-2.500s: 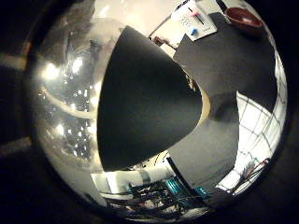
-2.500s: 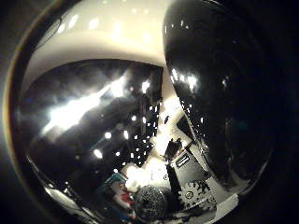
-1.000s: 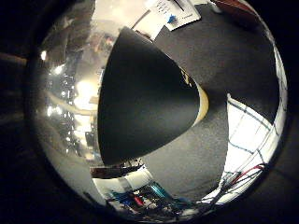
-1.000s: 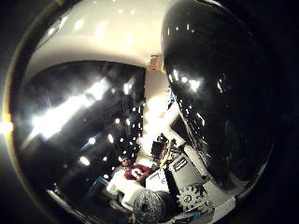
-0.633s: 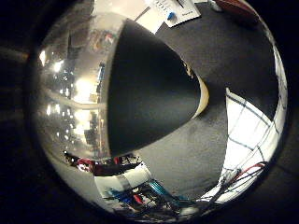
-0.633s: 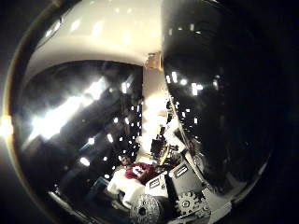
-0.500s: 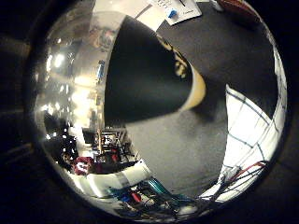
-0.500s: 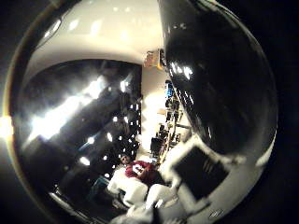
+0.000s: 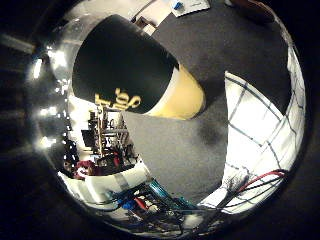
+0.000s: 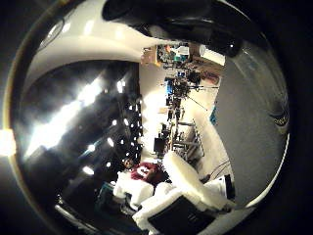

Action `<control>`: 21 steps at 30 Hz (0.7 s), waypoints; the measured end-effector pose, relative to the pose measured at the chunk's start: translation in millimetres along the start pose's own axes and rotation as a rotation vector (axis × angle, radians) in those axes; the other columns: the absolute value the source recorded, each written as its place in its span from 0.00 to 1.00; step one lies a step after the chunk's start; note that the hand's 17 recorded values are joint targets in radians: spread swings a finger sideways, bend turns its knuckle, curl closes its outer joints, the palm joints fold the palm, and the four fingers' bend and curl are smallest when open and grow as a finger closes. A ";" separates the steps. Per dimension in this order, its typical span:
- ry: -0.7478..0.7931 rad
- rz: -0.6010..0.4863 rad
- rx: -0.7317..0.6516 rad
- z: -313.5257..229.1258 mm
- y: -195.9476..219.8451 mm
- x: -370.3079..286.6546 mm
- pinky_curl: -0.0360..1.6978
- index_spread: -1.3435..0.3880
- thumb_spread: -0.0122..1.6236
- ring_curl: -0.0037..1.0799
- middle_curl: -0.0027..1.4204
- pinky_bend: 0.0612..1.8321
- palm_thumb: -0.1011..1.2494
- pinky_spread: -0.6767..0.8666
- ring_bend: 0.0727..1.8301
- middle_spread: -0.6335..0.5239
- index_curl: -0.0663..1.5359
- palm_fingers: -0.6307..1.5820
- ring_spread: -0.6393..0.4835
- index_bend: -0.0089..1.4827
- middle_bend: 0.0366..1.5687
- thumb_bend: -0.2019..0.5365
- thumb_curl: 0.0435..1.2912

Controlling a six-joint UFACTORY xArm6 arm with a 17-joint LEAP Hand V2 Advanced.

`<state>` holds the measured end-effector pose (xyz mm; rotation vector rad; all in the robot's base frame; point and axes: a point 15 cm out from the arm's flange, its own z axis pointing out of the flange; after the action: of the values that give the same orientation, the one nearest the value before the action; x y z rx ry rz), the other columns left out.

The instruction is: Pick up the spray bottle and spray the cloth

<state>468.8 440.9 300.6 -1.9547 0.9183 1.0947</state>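
Note:
The spray bottle (image 9: pixel 135 75) has a black label with gold letters and a yellow lower part. Its yellow end meets the grey mat (image 9: pixel 175 150) just beside the cloth (image 9: pixel 260 125), which is white with dark grid lines and lies flat on the mat. A glossy black part of the bottle (image 10: pixel 171 17) shows in the thumb side view. The white and black fingers (image 10: pixel 181 196) of my right hand (image 10: pixel 166 205) reach out straight, apart from the bottle, with nothing between them.
White papers (image 9: pixel 190 6) and a reddish-brown bowl (image 9: pixel 255 7) lie at the far end of the mat. Room furniture and racks (image 10: pixel 178 98) stand beyond the mat's edge.
The bottle filled both views earlier and now sits farther from the palm. The fingers have come into the thumb side view, stretched out.

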 end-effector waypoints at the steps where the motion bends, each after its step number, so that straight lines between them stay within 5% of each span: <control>1: 0.006 0.000 -0.002 -1.5 0.6 1.9 0.26 0.60 0.63 0.25 0.21 0.21 0.50 0.70 0.14 0.73 0.19 0.25 0.74 0.09 0.08 0.23 0.24; 21: 0.054 -0.047 0.022 -73.9 7.1 -17.8 0.22 0.62 0.63 0.24 0.16 0.22 0.46 0.70 0.12 0.74 0.17 0.25 0.77 0.10 0.08 0.24 0.20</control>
<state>484.7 380.0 343.9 -1.9858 0.9053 1.0058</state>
